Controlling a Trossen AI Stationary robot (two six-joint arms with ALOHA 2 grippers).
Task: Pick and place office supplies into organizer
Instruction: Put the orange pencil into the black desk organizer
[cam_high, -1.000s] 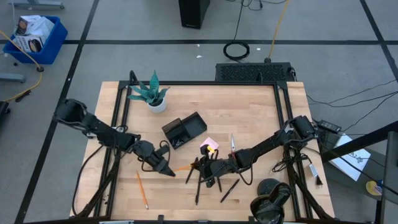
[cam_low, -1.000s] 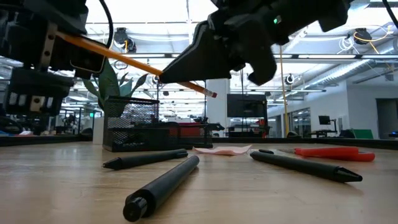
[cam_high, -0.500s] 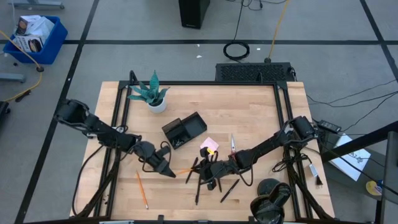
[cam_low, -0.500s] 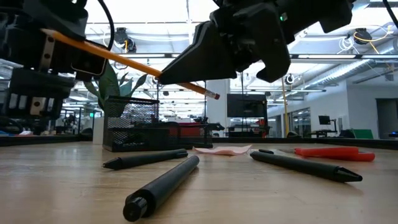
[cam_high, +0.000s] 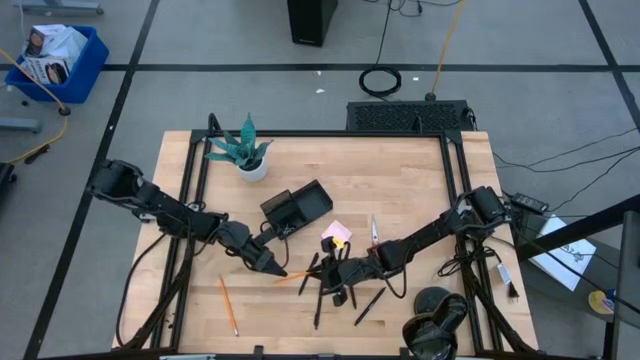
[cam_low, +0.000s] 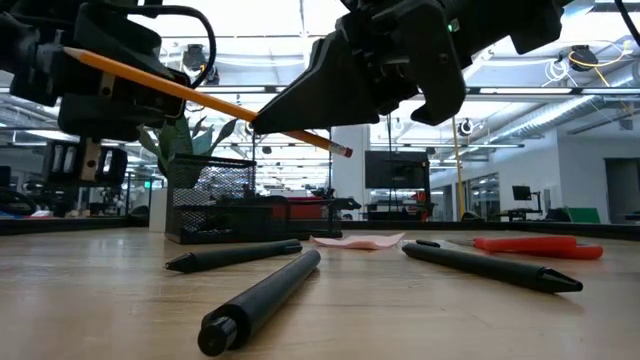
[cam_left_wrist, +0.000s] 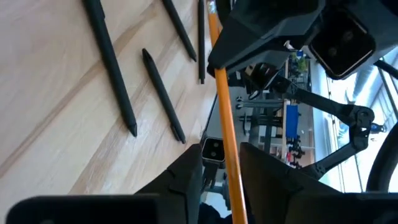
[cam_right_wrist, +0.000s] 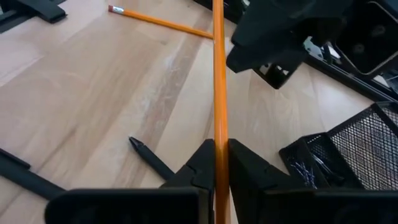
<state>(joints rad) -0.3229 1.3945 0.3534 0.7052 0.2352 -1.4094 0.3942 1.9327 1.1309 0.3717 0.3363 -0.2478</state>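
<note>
Hovering above the worktop w/ both grippers, left and right, right fingers clamped, left ones still closing, the orange pencil (light, stiff, smooth) looks best pinched mid-shaft, near the organizer.

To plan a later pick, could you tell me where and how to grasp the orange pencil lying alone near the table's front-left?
Grip the lying pencil mid-shaft from straight above, fingers across its length: it lies flat on bare wood, away from the pens.
</note>
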